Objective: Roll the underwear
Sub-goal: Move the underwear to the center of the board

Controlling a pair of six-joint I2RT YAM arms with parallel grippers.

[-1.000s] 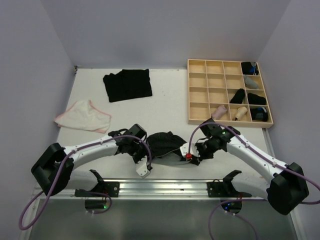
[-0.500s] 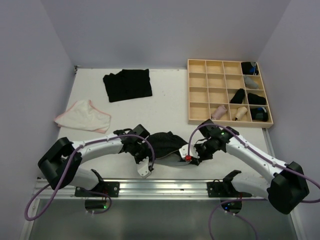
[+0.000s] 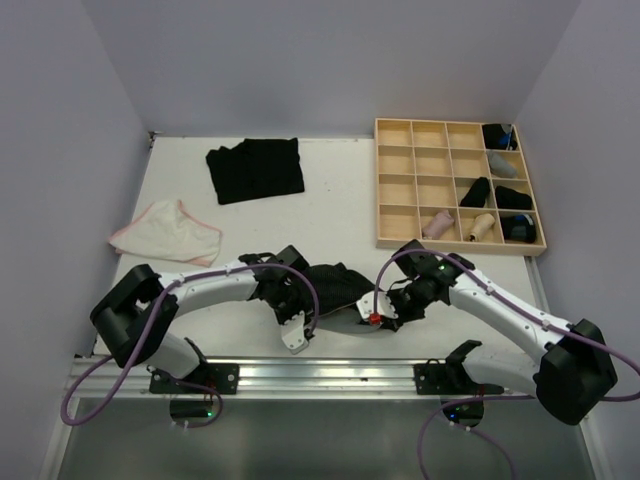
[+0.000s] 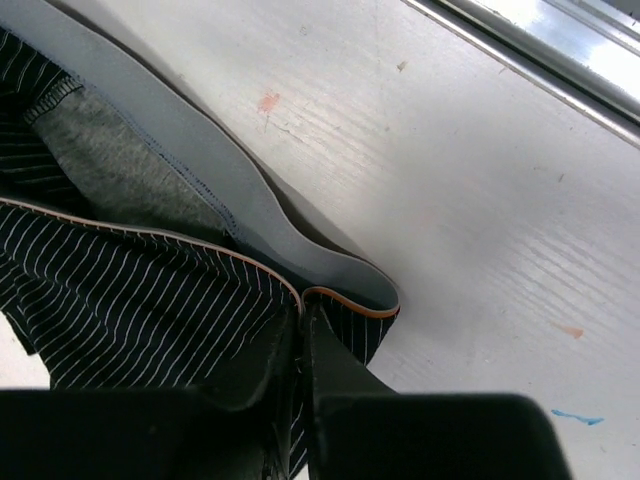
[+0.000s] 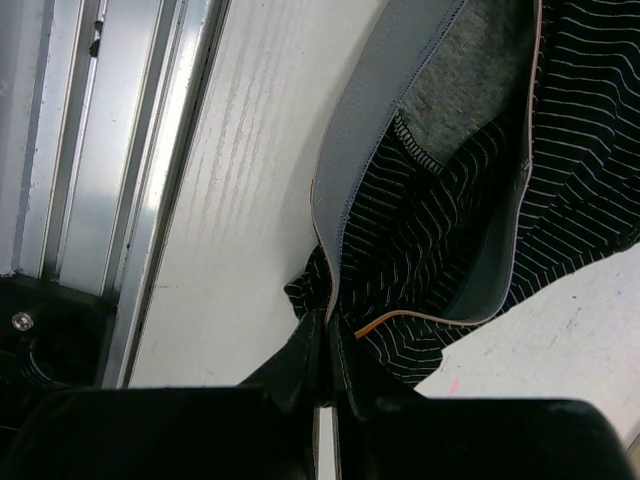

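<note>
A black pinstriped underwear [image 3: 338,287] with a grey waistband lies bunched at the table's near edge between both arms. My left gripper [image 3: 303,301] is shut on its left corner, where the orange-edged hem [image 4: 345,300] meets my closed fingers [image 4: 330,370]. My right gripper [image 3: 377,303] is shut on the right corner, pinching the grey waistband [image 5: 345,200] and the striped cloth [image 5: 440,260]. A black pile of underwear [image 3: 255,170] lies at the back left. A whitish one with pink edging [image 3: 167,232] lies flat at the left.
A pale wooden grid tray [image 3: 398,190] stands at the back right, with several small rolls in its right-hand compartments. An aluminium rail [image 3: 330,375] runs along the table's near edge, close in front of both grippers. Grey walls close in the left, right and back.
My left gripper has lowered onto the striped underwear's left corner and shut on it. The right gripper has kept its hold without moving.
</note>
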